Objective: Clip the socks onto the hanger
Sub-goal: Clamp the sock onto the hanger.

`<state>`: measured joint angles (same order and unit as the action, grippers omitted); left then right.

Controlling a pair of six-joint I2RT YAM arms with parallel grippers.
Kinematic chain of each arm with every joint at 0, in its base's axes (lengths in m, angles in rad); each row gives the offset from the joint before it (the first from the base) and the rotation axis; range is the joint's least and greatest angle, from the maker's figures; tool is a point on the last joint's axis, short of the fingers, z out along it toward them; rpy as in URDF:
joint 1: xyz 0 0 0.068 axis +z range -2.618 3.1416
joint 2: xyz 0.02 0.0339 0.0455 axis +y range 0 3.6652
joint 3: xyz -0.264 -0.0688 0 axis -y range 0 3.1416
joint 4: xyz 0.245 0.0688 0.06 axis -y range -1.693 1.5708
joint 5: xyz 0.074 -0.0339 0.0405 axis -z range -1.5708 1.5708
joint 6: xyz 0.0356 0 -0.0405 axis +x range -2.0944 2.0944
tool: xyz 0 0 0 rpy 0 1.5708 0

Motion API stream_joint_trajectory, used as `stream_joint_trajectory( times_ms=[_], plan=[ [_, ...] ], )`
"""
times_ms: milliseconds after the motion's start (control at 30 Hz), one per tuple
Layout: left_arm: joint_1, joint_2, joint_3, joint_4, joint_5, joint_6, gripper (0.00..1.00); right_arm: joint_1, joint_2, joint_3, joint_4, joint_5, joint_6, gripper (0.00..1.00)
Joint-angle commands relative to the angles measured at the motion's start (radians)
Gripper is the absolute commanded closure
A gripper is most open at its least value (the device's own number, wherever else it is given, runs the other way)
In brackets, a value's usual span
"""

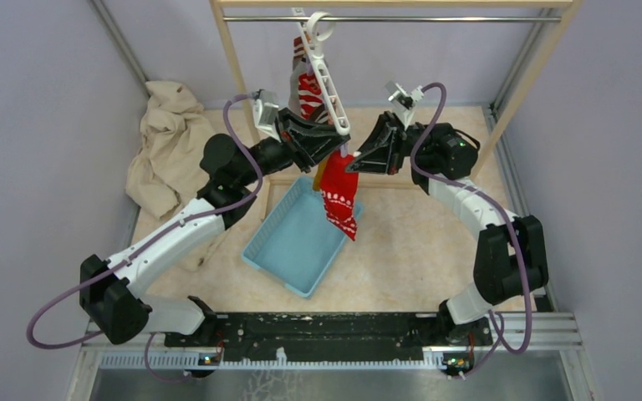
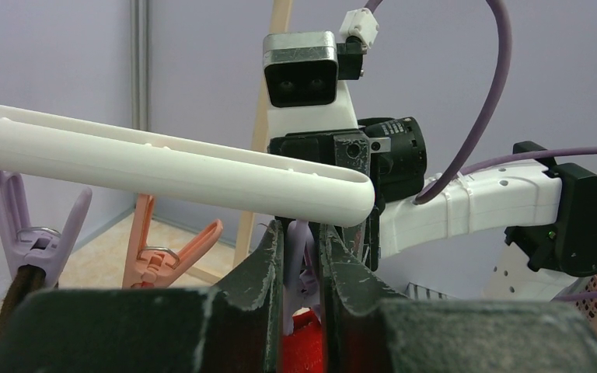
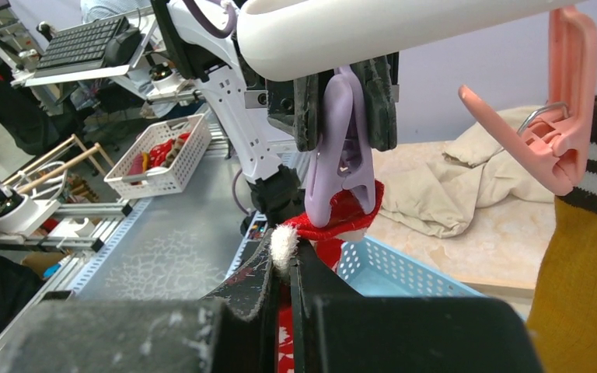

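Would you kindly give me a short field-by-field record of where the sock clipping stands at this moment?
left pincer: shut on the purple peg at the hanger end
right pincer: shut on the red sock, cuff held up at that peg's mouth
peg grip on red sock: cannot tell
yellow sock: hanging from the orange peg
blue tray: on the table below the socks

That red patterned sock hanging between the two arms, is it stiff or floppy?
Probably floppy: the red sock hangs limp below the right end effector, which pinches only its top edge. Likely light, since that small pinch carries it. Its cuff bunches beneath the purple peg, so it should crumple easily.
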<state>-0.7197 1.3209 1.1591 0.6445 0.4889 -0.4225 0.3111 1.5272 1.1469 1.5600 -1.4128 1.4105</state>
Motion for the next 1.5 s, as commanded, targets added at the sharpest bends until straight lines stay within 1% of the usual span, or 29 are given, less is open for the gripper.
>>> stream_joint_trajectory(
  times_ms=[0,167,367,567,733,1100,1233,1333,1467],
  plan=[
    [0.003,-0.005,0.015,0.004,0.048,-0.005,1.00,0.011,-0.017,0.023,0.163,0.011,-0.005,1.00],
    [0.002,-0.013,0.006,0.000,0.045,-0.002,1.00,0.010,0.008,0.034,0.163,0.015,0.000,1.00],
    [0.003,-0.015,0.007,-0.004,0.049,-0.001,1.00,0.009,-0.010,0.029,0.163,-0.003,-0.007,1.00],
    [0.003,-0.011,0.012,0.001,0.081,-0.013,1.00,-0.047,-0.037,0.001,0.163,0.032,-0.015,1.00],
    [0.003,-0.015,0.011,-0.002,0.092,-0.015,1.00,-0.081,-0.023,0.009,0.163,0.069,-0.009,1.00],
    [0.003,-0.005,0.013,-0.011,0.113,-0.018,1.00,-0.082,0.006,0.071,0.163,0.079,0.008,1.00],
    [0.003,0.000,0.014,-0.017,0.103,-0.012,1.00,-0.082,0.001,0.069,0.163,0.075,0.010,1.00],
    [0.003,-0.002,0.012,-0.032,0.084,-0.001,0.90,-0.082,-0.006,0.060,0.163,0.075,0.008,1.00],
    [0.003,-0.008,0.014,-0.048,0.069,0.015,0.65,-0.083,-0.014,0.057,0.163,0.079,0.006,1.00]
  ],
)
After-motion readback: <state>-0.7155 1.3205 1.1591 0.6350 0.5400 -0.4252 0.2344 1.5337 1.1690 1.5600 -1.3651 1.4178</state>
